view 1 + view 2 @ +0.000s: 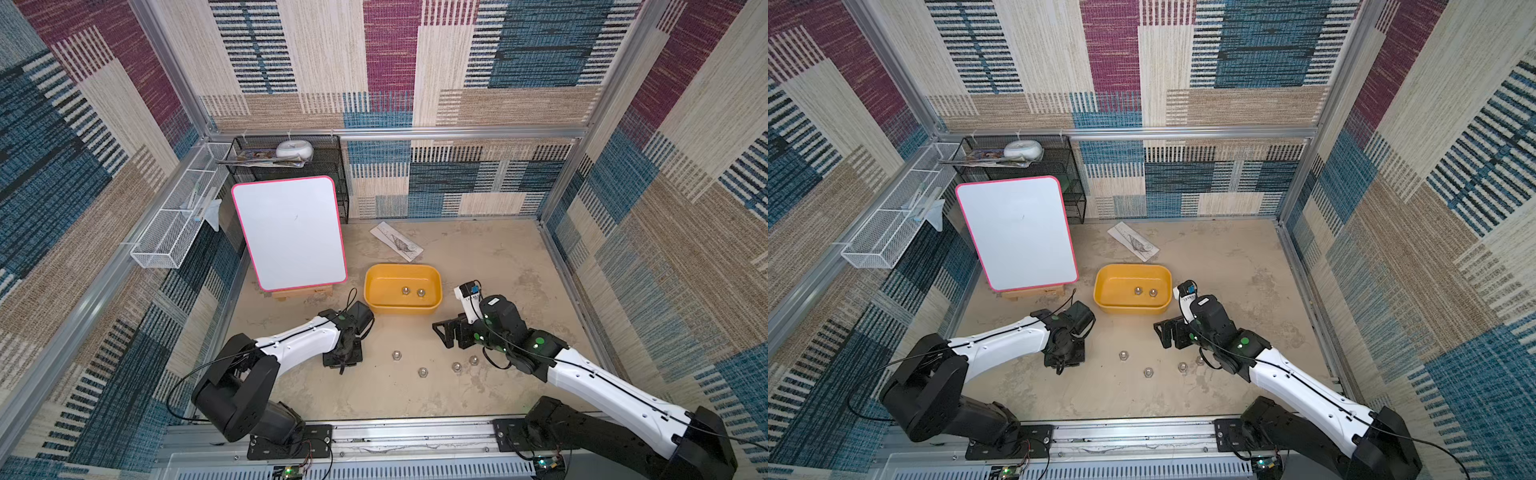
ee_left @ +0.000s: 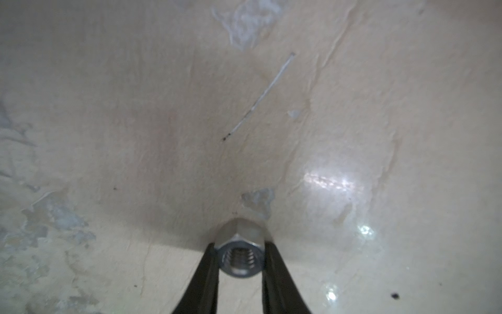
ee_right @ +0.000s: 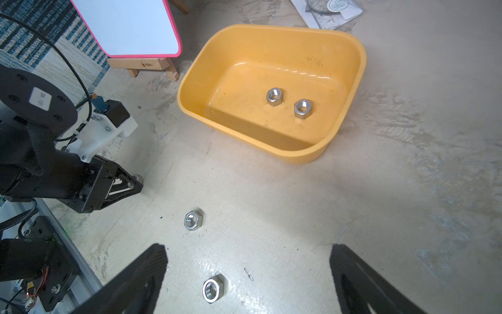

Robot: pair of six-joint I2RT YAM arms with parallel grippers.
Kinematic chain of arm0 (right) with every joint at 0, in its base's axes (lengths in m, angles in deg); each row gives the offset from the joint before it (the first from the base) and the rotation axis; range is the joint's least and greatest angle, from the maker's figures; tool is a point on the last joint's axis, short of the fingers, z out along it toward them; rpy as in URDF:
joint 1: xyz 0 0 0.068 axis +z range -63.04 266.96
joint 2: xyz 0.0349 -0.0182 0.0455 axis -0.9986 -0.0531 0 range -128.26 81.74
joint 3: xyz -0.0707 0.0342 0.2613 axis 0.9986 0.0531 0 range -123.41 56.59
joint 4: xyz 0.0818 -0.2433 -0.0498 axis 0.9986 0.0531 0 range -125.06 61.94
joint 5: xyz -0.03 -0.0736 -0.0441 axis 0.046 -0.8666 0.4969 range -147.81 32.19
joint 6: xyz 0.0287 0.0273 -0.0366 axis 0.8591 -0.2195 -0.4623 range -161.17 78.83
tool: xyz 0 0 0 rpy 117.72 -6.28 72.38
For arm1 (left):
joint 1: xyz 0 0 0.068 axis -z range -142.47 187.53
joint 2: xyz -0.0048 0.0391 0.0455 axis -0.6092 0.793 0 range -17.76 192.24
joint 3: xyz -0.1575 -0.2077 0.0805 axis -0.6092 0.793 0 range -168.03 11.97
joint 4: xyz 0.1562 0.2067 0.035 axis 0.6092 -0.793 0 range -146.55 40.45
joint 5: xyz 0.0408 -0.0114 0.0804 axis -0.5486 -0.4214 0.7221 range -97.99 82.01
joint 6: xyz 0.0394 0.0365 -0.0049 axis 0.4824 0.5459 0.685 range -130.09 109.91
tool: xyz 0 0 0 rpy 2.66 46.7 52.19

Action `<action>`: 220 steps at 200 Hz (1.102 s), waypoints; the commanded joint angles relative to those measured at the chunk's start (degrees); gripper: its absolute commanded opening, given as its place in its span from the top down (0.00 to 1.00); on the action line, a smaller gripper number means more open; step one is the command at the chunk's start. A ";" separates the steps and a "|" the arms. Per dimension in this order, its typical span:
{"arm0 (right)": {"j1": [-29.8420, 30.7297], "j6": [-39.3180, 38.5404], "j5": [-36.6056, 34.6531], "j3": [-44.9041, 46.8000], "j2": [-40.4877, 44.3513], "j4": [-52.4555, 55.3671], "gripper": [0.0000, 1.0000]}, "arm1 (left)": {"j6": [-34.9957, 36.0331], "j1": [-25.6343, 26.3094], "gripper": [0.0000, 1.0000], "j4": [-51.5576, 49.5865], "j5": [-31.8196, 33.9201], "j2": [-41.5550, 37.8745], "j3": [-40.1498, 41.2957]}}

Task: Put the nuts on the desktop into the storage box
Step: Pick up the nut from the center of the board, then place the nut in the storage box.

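One nut point(image 2: 238, 258) in left tool point(image 2: 239, 243), hidden in both top views

White-and-black arms are shown.
Thin black cables point(image 1: 299, 329) are routed along the left arm point(image 1: 303, 344) and right arm point(image 1: 602, 380); wrists are marked by green dots point(image 1: 539, 342); the left pincer point(image 2: 240, 244) and right pincer point(image 3: 247, 248) are black.

Silver nut point(image 2: 240, 254) between black jaws

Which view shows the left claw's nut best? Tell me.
Left wrist view: the nut sits close-up in the shut left claw, threads visible. Both top views hide it under the arm; the right wrist view gives no clear sight.
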 commanded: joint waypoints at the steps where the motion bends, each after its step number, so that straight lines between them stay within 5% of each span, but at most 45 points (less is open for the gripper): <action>1: 0.04 -0.13 0.06 0.09 0.16 -1.15 0.01 | 0.32 -0.21 0.77 0.32 0.73 0.44 0.38; 105: 0.03 0.02 0.20 0.53 1.35 -1.39 0.01 | 0.61 -0.07 0.75 -5.57 -0.28 -4.65 -5.88; 176: 0.11 0.45 -0.16 1.86 4.33 -1.70 0.01 | 4.56 0.15 0.74 -10.16 -2.22 5.07 -28.69; 220: 0.12 0.64 -0.20 2.49 5.34 -1.85 0.01 | 7.90 0.24 0.73 -12.00 -1.55 18.91 -45.13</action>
